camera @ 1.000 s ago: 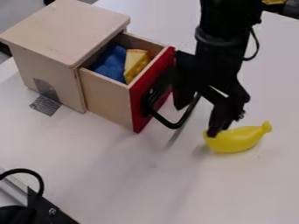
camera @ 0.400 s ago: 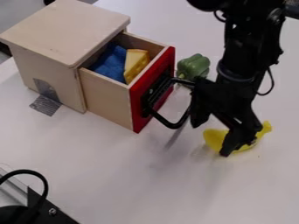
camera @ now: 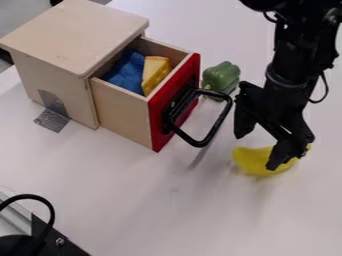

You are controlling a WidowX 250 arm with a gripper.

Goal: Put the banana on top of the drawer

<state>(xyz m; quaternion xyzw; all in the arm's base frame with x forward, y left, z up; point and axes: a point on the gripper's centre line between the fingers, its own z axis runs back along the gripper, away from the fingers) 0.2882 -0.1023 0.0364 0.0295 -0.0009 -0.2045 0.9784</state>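
the likeliest trouble is a poor grip: the end effector (camera: pixel 257 151) is open, its two fingers spread apart, one over the banana (camera: pixel 251 160) and the other off to the side nearer the drawer. if it shuts from this slant, the far finger could press on the banana's upper side instead of passing beside it, and the rounded body might roll or squirt away over the tabletop (camera: pixel 127 200). whether that finger touches the banana i cannot tell

a second risk is the route. the pulled-out drawer (camera: pixel 159 125) and its looped black handle (camera: pixel 217 122) stand between the banana and the wooden cabinet (camera: pixel 77 32), so a low carry could snag the handle or knock the drawer. the green pepper (camera: pixel 222 75) sits close behind the handle and could get nudged by a wide swing. if the target is missed, the banana could drop in among the blue cloth (camera: pixel 127 72) and the yellow cheese (camera: pixel 155 72) instead of landing on the cabinet's flat top; let go near the edge up there, it could roll off

the banana itself lies on its side on the tabletop, in front of the drawer and apart from it, below the end effector. it is bright yellow, plump and smooth, more like a toy than fruit, with a blunt, rounded end towards the drawer. its middle is partly hidden behind the nearer finger, and a bit of yellow shows past it on the other side
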